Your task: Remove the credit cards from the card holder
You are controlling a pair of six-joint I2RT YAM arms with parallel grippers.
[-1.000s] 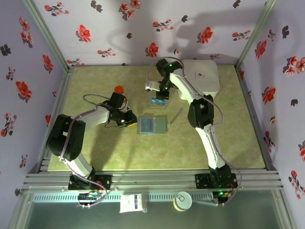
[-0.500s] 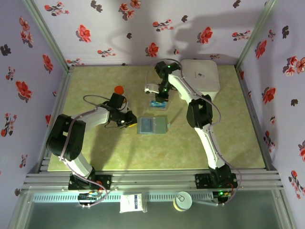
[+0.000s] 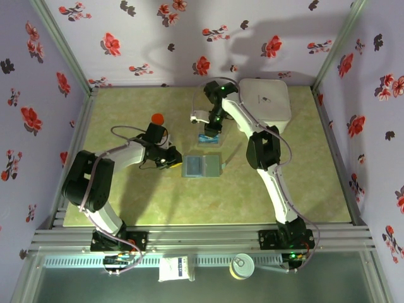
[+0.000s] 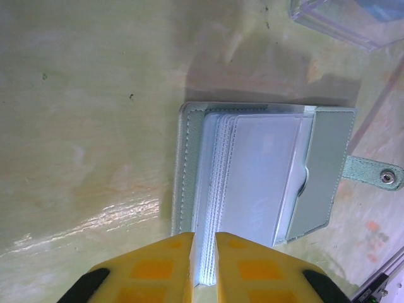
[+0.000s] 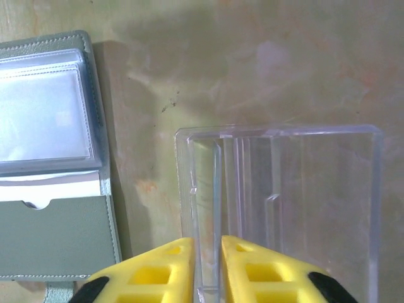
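I see the flat grey-blue folding card holder (image 3: 202, 166) lying open at mid-table, clear sleeves up and snap tab towards three o'clock. What looks like a small blue card (image 3: 209, 135) lies just beside it at twelve o'clock.

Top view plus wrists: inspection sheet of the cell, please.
Surface: green mat, glossy, a few small specks.
Job's things: card holder lying open, clear sleeves showing; what looks like a blue card at the clear case.
Clutter: clear case; white box far right; small red thing by the left arm, too small to identify.
Grippers: left gripper part open astride the holder's sleeve edge; right gripper fingers close together astride the case wall, grip unclear.
Cables: cables loop along both arms.
Surroundings: floral walls; metal rail at near edge.
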